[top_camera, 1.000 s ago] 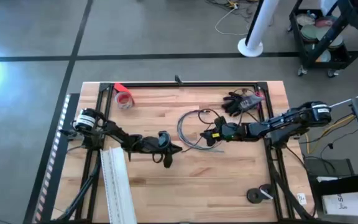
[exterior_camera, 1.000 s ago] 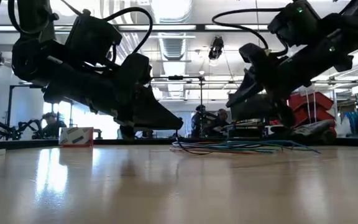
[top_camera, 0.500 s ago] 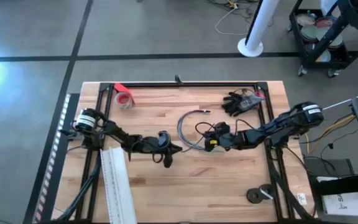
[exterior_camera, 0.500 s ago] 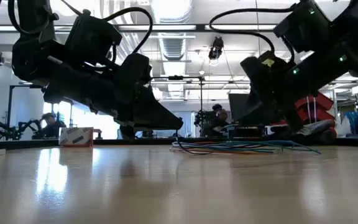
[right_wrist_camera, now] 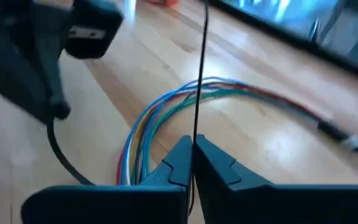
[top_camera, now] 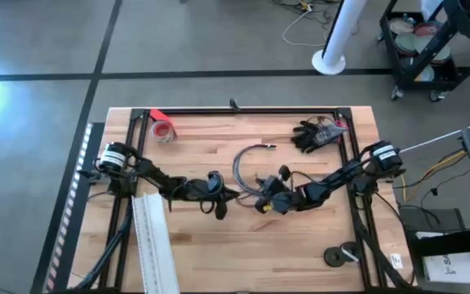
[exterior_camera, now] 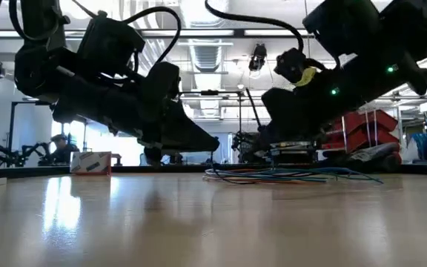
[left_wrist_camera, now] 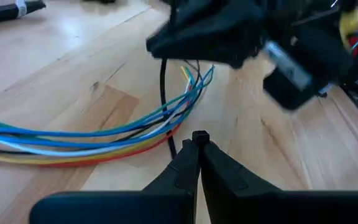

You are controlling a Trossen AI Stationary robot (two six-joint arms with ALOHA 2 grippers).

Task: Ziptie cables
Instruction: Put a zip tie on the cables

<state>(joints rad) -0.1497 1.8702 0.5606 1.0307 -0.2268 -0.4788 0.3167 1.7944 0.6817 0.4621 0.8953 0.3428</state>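
Observation:
The cables, a bundle of thin blue, green, white, yellow and red wires, lie in a loop on the wooden table (also cables). My left gripper is shut just near of the loop. My right gripper is shut close beside it, to its right. A thin black zip-tie strip crosses the wires between the two grippers. My left gripper pinches a small black end piece between the free ends of its two fingers, which reach in low from the table's left. The black strip runs off beside these fingers across the wires. My right gripper pinches a thin black strip between its two fingers, coming in from the table's right. The strip stands straight out past the fingertips, over the wires.
A red tape roll lies far left and black gloves far right. A long white strip lies at the near left, and a small black round part at the near right. A black frame edges the table.
My right gripper has moved toward the table's near edge and leftward, away from the gloves and close up to my left gripper. The cables lie as before.

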